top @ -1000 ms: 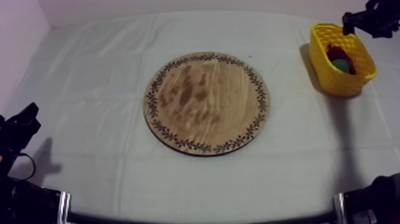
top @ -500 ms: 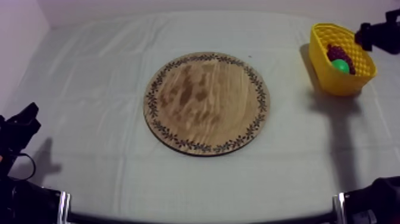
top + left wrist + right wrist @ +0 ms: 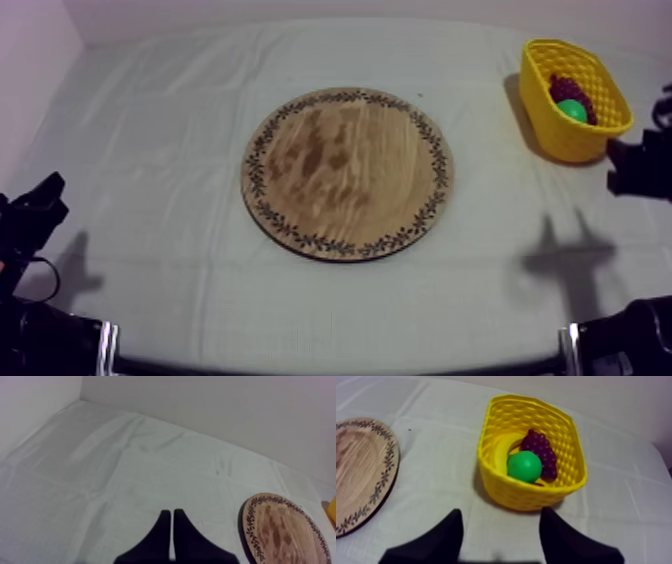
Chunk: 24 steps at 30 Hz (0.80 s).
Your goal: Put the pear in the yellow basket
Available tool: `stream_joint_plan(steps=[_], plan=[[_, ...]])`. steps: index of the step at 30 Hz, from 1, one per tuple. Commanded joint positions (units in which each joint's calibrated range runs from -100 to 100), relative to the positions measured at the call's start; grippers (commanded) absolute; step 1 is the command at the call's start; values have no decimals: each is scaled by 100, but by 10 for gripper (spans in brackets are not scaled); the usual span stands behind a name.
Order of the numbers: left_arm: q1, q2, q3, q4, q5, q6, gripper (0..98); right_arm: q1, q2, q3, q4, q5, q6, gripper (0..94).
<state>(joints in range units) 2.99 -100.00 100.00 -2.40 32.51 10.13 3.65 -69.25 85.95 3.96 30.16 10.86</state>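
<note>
Green round pear (image 3: 524, 466) in yellow basket (image 3: 501, 488) w/ grapes (image 3: 541, 448), R claw (image 3: 501, 512) spread, L claw (image 3: 172, 512) clenched empty

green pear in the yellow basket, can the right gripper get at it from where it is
Probably yes: the open right gripper faces the yellow basket, and the round green pear lies uncovered on top, beside the purple grapes. It would have to clear the near wall first.
</note>
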Motion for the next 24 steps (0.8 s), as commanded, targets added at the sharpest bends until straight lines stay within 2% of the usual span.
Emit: stream_joint_plan(steps=[1,5,11,17,24], plan=[[1,0,0,-2,-1,0,1,16,-1032,427,-192,98,130,363],[1,0,0,-2,-1,0,1,57,-1650,736,-403,306,153,236],[1,0,0,-2,-1,0,1,68,-2319,1179,-533,542,63,62],[1,0,0,-2,-1,0,1,72,-2609,1266,-634,777,-99,15],[1,0,0,-2,-1,0,1,57,-2647,1346,-588,768,-681,8]])
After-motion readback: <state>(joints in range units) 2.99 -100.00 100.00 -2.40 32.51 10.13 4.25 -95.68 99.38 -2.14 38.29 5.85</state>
